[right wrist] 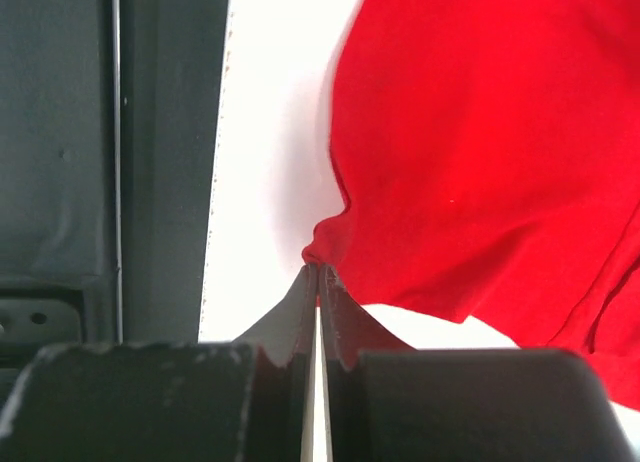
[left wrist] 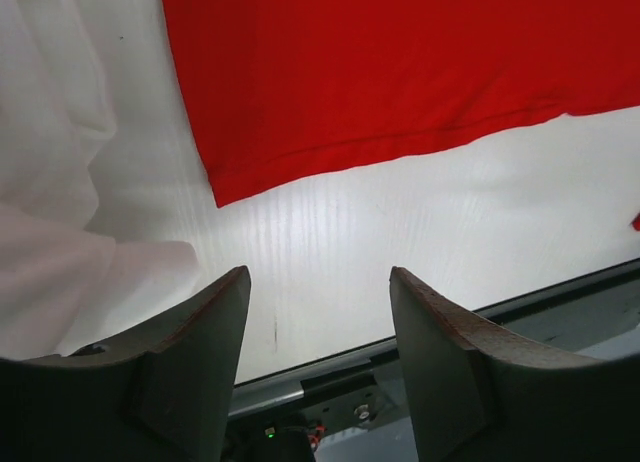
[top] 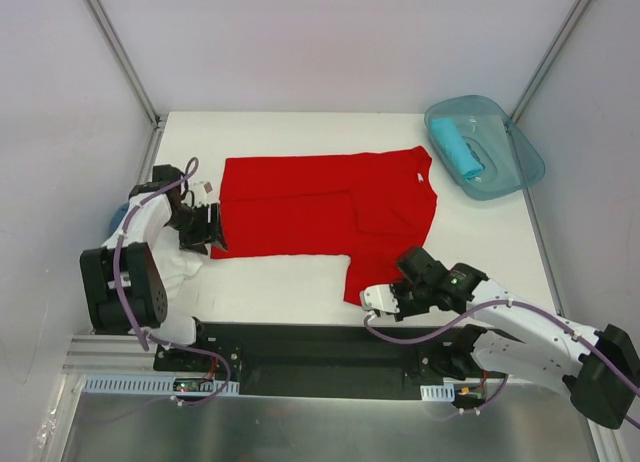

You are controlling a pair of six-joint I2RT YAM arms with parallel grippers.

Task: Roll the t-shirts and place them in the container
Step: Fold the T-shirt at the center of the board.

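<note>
Red t-shirt [top: 320, 207] corner pinched by low-reaching right gripper [right wrist: 318, 274]; left gripper [left wrist: 320, 282] gapes nearby.

No readable text, label, brand, number or sign on the red t-shirt [top: 320, 207], the counter [top: 480, 232] or the teal tub [top: 510, 157]; nothing legible in either wrist view.

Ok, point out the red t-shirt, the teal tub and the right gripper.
red t-shirt [top: 320, 207], top view, middle of its flat body.
teal tub [top: 505, 164], top view, bare part of its floor.
right gripper [right wrist: 317, 272], right wrist view, between its closed fingertips.
</note>
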